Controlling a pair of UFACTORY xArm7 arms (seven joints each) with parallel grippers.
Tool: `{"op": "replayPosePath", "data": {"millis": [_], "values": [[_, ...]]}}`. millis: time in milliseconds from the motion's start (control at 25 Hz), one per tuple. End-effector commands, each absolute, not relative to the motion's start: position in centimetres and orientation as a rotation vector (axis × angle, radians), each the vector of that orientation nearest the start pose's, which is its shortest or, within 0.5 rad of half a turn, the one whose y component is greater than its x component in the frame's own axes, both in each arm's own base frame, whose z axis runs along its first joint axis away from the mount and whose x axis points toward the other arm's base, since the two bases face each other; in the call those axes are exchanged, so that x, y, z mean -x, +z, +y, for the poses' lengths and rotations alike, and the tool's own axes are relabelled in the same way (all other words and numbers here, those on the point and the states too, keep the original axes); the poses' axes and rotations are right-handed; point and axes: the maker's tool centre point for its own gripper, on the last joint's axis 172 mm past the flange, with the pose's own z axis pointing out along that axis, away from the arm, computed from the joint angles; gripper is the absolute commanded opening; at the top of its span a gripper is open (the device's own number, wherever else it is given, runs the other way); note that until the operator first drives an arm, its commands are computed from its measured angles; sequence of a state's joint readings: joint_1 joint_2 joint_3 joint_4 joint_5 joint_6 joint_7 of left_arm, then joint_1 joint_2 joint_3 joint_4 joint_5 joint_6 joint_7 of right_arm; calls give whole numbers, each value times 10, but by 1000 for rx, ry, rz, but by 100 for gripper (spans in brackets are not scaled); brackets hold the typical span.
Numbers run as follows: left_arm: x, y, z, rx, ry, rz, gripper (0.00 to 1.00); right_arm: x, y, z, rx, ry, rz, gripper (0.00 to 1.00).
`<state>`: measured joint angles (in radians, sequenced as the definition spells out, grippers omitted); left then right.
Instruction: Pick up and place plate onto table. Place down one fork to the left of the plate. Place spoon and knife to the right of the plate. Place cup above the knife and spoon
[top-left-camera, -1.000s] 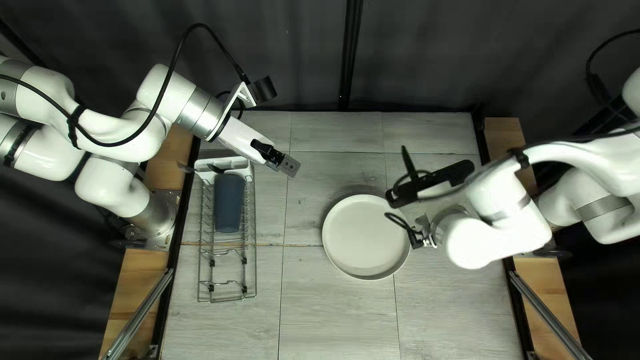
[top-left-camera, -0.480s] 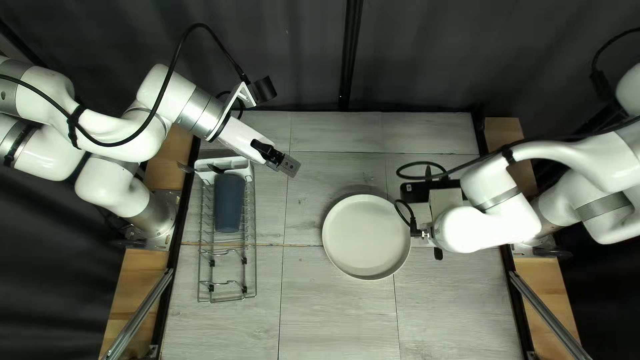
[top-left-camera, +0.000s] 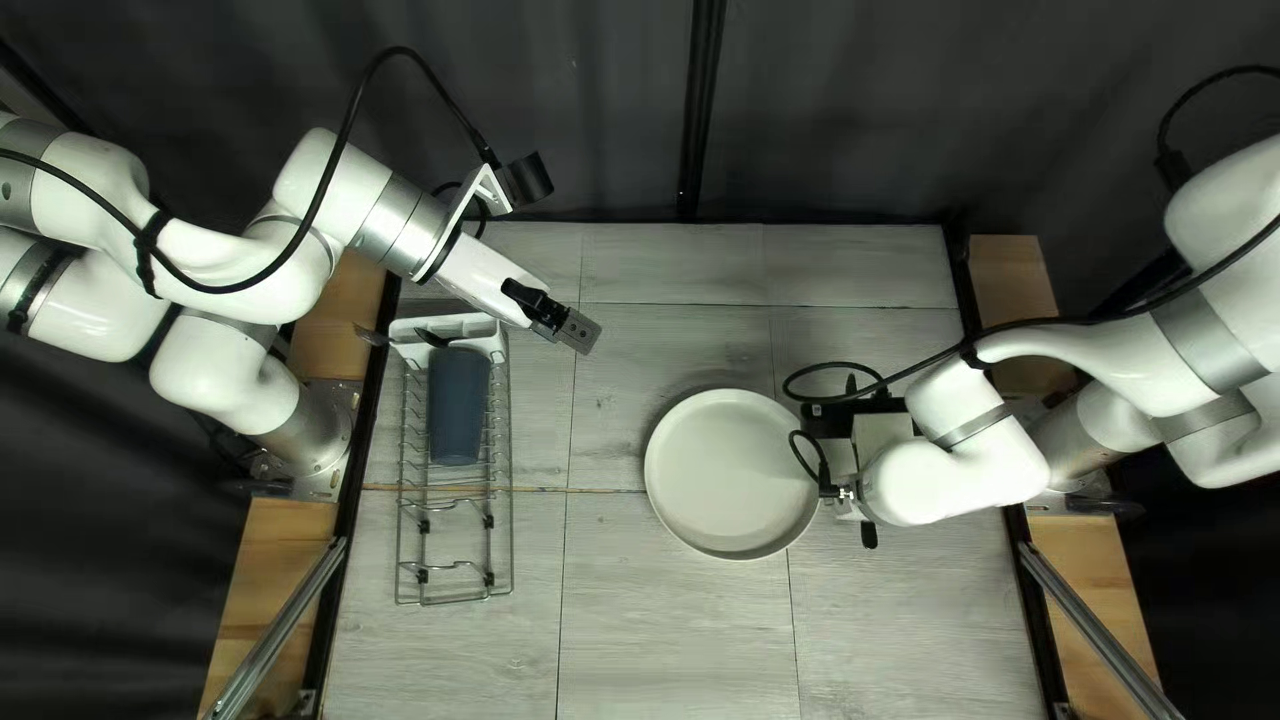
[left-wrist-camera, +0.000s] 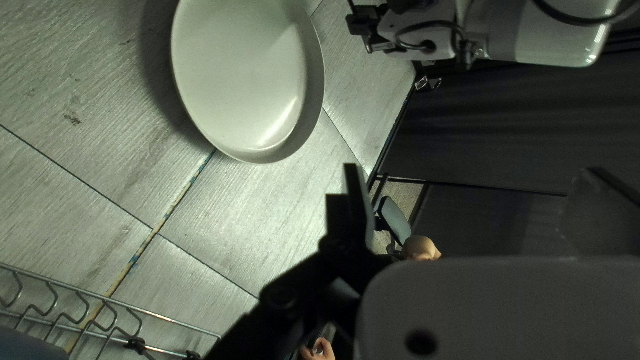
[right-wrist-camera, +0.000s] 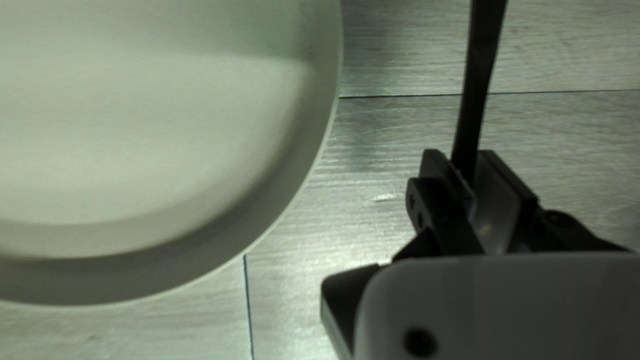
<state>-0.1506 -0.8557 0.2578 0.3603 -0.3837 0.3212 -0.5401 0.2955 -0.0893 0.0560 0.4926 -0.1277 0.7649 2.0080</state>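
Plate (top-left-camera: pixel 731 474) lies round and smooth, perhaps ceramic.

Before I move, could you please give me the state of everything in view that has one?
Left gripper, open
Right gripper, shut on the utensil
Utensil, gripped beside the plate
Plate, face up on the table
Blue cup, in the dish rack
Dish rack, holding the cup

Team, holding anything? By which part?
Right claw: a dark utensil, gripped where it narrows; whether that's handle or neck, can't tell. Left claw: nothing.
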Motion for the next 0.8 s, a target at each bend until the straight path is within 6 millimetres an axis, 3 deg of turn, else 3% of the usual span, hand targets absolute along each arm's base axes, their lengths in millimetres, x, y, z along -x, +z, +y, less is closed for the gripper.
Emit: {"op": "replayPosePath", "data": {"millis": [40,360,560,600,640,680,800], "values": [[-420,337,17,-2080,878,1087,100,-288,30,81,2333,-8,2340,0],[-420,337,17,-2080,878,1087,100,-288,16,79,2308,3,2326,0],[-420,337,17,-2080,878,1087,100,-296,21,77,2304,10,2324,0],[-420,337,17,-2080,878,1087,100,-297,21,77,2305,12,2323,19],[-420,337,17,-2080,878,1087,100,-298,21,77,2306,14,2323,90],[-420,337,17,-2080,878,1087,100,-298,23,76,2304,15,2324,100],[-420,337,17,-2080,878,1087,100,-298,27,75,2305,15,2330,100]]}}
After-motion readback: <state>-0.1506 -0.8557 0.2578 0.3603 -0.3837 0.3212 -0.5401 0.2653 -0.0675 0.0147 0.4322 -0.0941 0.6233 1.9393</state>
